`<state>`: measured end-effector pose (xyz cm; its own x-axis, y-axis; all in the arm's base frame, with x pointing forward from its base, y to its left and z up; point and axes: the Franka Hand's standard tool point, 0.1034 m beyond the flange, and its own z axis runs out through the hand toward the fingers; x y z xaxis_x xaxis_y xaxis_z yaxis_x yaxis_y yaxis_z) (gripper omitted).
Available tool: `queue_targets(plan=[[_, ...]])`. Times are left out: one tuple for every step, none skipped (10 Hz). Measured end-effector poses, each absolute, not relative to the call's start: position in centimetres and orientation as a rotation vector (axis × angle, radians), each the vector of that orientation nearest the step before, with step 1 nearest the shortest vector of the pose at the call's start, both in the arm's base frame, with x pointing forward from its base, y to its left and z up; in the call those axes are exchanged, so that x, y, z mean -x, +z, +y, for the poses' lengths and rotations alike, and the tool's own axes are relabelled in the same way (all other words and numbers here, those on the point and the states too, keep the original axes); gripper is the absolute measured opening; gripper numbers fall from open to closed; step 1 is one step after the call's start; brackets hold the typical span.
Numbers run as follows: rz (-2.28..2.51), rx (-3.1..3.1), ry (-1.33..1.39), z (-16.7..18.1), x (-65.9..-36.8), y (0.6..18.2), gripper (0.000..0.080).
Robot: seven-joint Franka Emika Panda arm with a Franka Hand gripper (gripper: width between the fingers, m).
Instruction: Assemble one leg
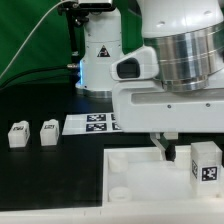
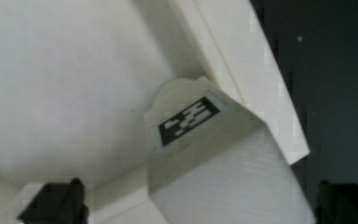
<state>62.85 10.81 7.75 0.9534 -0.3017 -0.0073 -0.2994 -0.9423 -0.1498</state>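
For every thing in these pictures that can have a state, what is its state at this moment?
gripper: hangs low over the panel; open.
leg on the panel: upright at the panel's corner on the exterior view's right, tag facing the camera.
two loose legs: resting on the black table, side by side, apart from the panel.
panel: lying flat.
marker board: flat on the table.

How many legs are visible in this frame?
3: two legs side by side on the table at the exterior view's left, one leg upright on the panel. Others may be hidden.
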Motion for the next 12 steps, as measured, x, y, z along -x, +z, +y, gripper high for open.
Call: queue_targets(plan=[[0.314, 2.981, -0.032, 11.04, -62.68, 7.62, 0.0649], [0.33, 2.979, -0.032, 10.9, -62.71, 7.61, 0.0649], [0.359, 2.976, -0.029, 10.9, -62.71, 7.61, 0.0536], [0.358, 2.976, -0.029, 10.89, -62.71, 7.61, 0.0536], [0.4, 2.969, -0.026, 10.93, -62.71, 7.6, 0.0383], [0.575, 2.94, -0.014, 10.87, -62.71, 7.6, 0.0291], [0.706, 2.912, -0.003, 10.84, -62.71, 7.58, 0.0291], [0.768, 2.896, 0.001, 10.82, -62.7, 7.57, 0.0291], [1.046, 2.807, 0.024, 10.77, -62.7, 7.53, 0.0291], [1.304, 2.703, 0.042, 10.73, -62.7, 7.46, 0.0291], [1.516, 2.587, 0.063, 10.66, -62.69, 7.44, 0.0291], [1.764, 2.41, 0.1, 10.54, -62.67, 7.42, 0.0291]])
